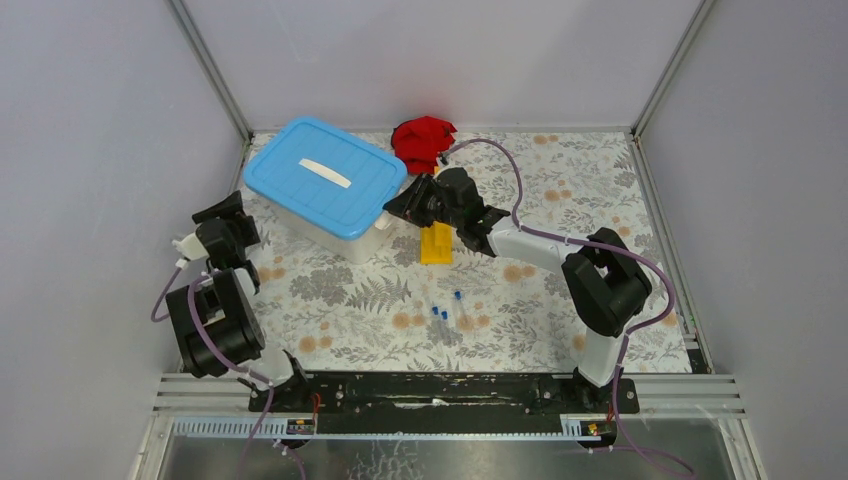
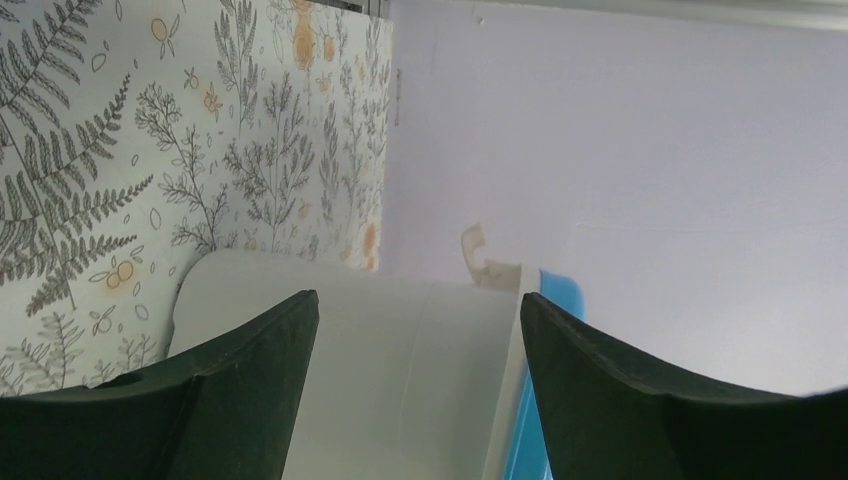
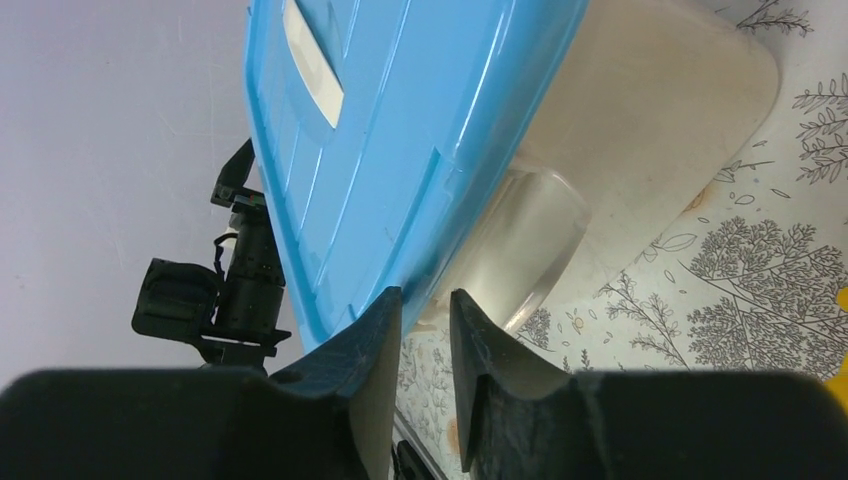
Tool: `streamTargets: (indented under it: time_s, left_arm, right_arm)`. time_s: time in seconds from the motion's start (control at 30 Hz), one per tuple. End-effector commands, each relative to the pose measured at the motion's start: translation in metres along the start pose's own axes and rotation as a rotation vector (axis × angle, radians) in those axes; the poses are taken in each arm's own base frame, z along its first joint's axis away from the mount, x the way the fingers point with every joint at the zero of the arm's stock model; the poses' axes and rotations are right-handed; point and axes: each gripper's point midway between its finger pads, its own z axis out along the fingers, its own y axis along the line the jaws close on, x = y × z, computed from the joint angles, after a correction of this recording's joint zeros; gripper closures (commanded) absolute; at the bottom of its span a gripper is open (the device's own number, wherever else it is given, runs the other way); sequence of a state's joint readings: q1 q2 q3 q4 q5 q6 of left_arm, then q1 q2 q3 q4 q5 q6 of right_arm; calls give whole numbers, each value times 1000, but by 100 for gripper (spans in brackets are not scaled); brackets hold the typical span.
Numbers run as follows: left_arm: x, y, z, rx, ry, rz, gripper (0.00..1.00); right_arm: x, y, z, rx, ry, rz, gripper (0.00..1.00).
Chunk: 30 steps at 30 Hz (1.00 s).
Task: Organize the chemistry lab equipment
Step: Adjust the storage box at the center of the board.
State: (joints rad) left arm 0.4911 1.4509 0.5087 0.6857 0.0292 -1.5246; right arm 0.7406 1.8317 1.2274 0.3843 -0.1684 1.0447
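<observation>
The white tub with its blue lid stands at the back left. My right gripper is at the tub's right end. In the right wrist view its jaws stand a little apart, tips at the lid's rim beside a clear handle. My left gripper is at the tub's left end, wide open. In the left wrist view the white wall lies between its fingers without touching them. The yellow rack lies under the right arm. Small blue-capped tubes lie mid-table.
A red cloth is bunched at the back wall to the right of the tub. The enclosure's left wall is close behind the left gripper. The left arm shows past the lid in the right wrist view.
</observation>
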Motion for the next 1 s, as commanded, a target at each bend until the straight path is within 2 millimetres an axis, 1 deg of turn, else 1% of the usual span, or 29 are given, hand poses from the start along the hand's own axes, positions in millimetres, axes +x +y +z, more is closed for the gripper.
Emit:
streamTargets:
  time_s: [0.0,0.1,0.17,0.33,0.4,0.47,0.53,0.63,0.7,0.8,0.97]
  left_arm:
    - [-14,-29,9,148,-4,-107,19]
    - [-17,-51,16,232,22,-101,19]
    - [-16,-64,20,277,44,-81,19]
    - [-10,-89,30,365,99,-17,18]
    - [-3,-94,38,384,144,7,18]
    - [0,-101,44,408,171,16,18]
    - [1,-103,50,409,177,18,18]
    - [-1,-106,58,401,168,45,18]
    - [2,-107,64,398,180,58,19]
    - [9,-107,73,395,209,70,22]
    - [18,-100,87,386,246,70,27]
  right_arm:
    - [-11,34,-12,-66,-27,-66,65]
    - [-13,32,-16,-50,-32,-101,54]
    - [-14,29,-18,-39,-42,-112,51]
    - [-12,24,-19,-34,-44,-104,49]
    - [-13,26,-17,-42,-45,-98,49]
    - [-14,29,-15,-47,-44,-96,49]
    - [-16,30,-14,-46,-46,-95,49]
    - [-17,29,-16,-37,-59,-98,52]
    - [-19,28,-18,-33,-68,-101,57]
    - [-19,27,-19,-25,-71,-108,67]
    - [-19,24,-16,-16,-66,-109,78]
